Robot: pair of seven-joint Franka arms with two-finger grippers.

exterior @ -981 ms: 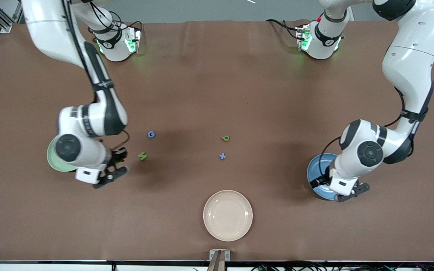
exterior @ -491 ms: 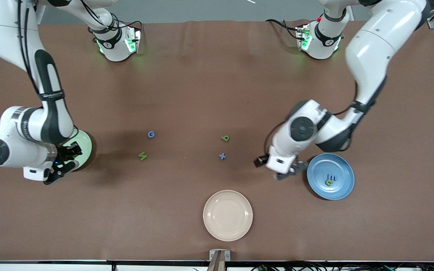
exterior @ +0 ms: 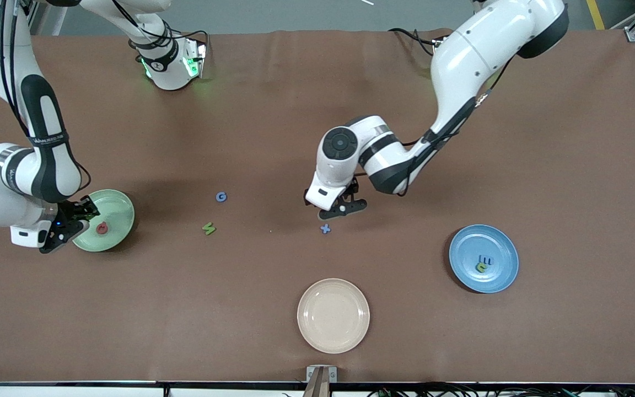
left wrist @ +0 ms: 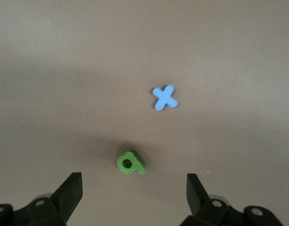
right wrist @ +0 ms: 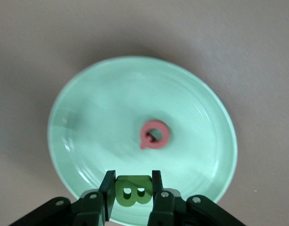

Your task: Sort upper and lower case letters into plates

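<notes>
My right gripper (exterior: 81,219) is shut on a green letter B (right wrist: 133,190) and holds it over the rim of the mint green plate (exterior: 119,207), which also shows in the right wrist view (right wrist: 87,117). A pink letter (right wrist: 155,134) lies in that plate. My left gripper (exterior: 335,205) is open just above a green letter (left wrist: 130,163), with one finger (left wrist: 71,190) on each side of it. A blue x (exterior: 325,228) lies nearer the camera. A blue G (exterior: 221,197) and a green S (exterior: 209,228) lie mid-table. The blue plate (exterior: 502,248) holds a blue E (exterior: 485,259) and a green letter (exterior: 481,267).
A cream-beige plate (exterior: 333,315) sits near the table's front edge, between the two coloured plates. The arm bases stand along the edge farthest from the camera.
My left arm swung from over the blue plate to above the green letter mid-table. My right arm moved from beside the green S out to the mint plate's rim.
</notes>
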